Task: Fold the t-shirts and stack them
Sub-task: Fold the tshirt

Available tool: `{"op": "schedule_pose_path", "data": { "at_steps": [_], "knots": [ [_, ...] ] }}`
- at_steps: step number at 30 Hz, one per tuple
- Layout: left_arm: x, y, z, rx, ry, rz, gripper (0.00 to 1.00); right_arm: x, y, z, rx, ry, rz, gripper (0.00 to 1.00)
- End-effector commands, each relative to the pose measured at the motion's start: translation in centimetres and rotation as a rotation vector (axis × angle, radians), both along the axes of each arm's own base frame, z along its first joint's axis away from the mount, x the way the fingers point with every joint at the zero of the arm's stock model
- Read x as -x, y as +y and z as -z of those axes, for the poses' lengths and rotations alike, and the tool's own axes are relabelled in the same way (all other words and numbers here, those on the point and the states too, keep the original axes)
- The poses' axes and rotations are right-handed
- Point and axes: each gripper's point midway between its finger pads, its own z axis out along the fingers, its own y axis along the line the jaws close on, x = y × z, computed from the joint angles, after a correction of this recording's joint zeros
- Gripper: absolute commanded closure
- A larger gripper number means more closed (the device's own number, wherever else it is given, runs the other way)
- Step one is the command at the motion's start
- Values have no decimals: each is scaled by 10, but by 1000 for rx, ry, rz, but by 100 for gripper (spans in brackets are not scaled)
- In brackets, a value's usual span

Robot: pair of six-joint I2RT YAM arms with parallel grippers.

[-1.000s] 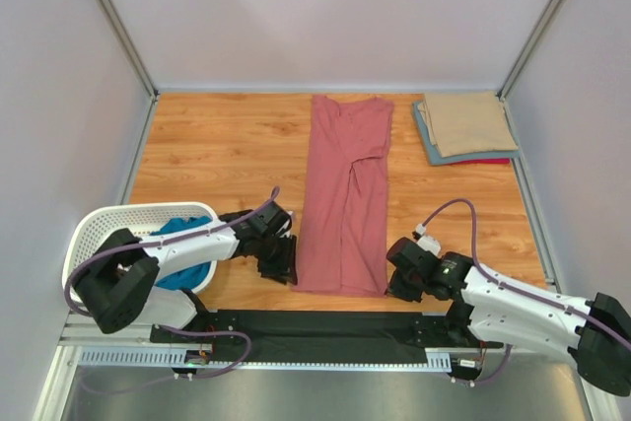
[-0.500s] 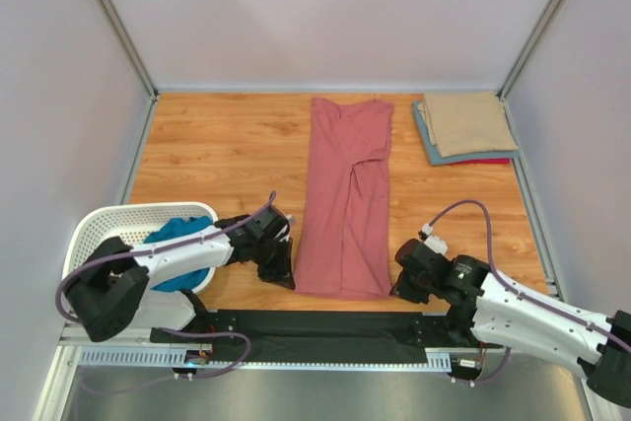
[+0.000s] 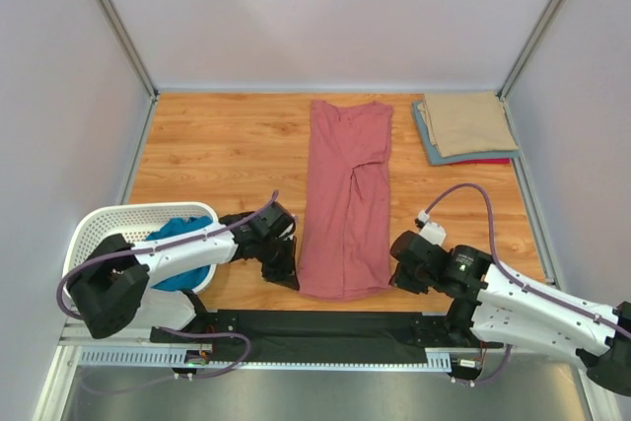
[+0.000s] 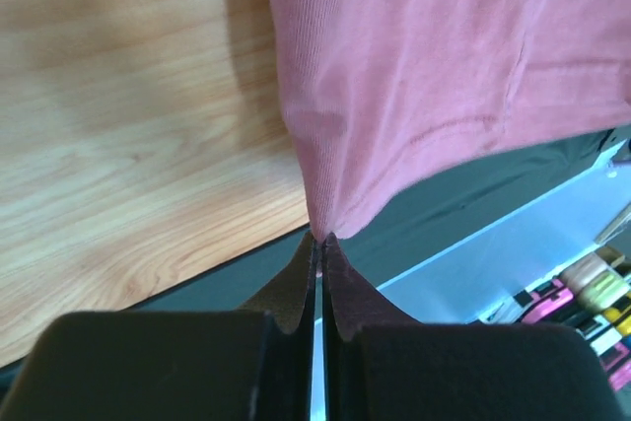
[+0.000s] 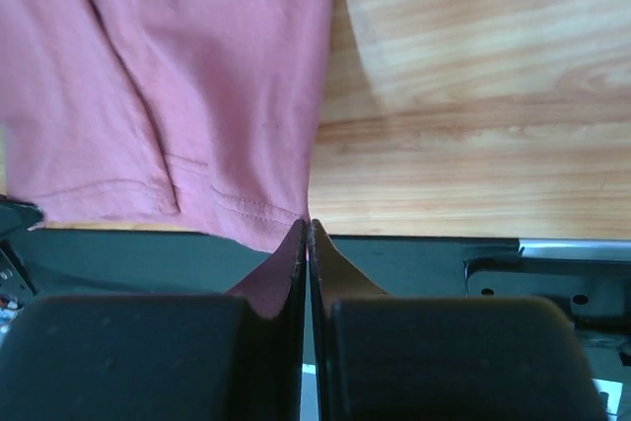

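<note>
Rose shirt [image 3: 347, 194] hem now lifted; left hand [image 4: 317, 236], right hand [image 5: 307, 224] each pinch one corner; three stacked shirts [image 3: 468, 127].

Teal shirt [image 3: 181, 227] partly behind left arm [image 3: 192, 246], red shirt [image 3: 488, 160] mostly under stack [image 3: 468, 123]

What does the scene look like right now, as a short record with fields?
shirt: pink shirt, long folded strip on the table
left gripper: shut on its near left corner
right gripper: shut on its near right corner
stack: folded shirts, far right, tan on top
basket: white, near left, blue shirt inside
</note>
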Motion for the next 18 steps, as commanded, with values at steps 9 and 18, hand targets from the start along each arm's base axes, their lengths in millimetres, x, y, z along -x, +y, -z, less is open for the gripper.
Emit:
{"op": "schedule_pose_path", "data": {
  "at_steps": [9, 18],
  "knots": [
    [-101, -20, -43, 10, -33, -50, 100, -104, 4, -46, 130, -169, -25, 100],
    [-208, -27, -62, 41, -44, -107, 100, -211, 7, -80, 81, -277, -68, 100]
  ]
}}
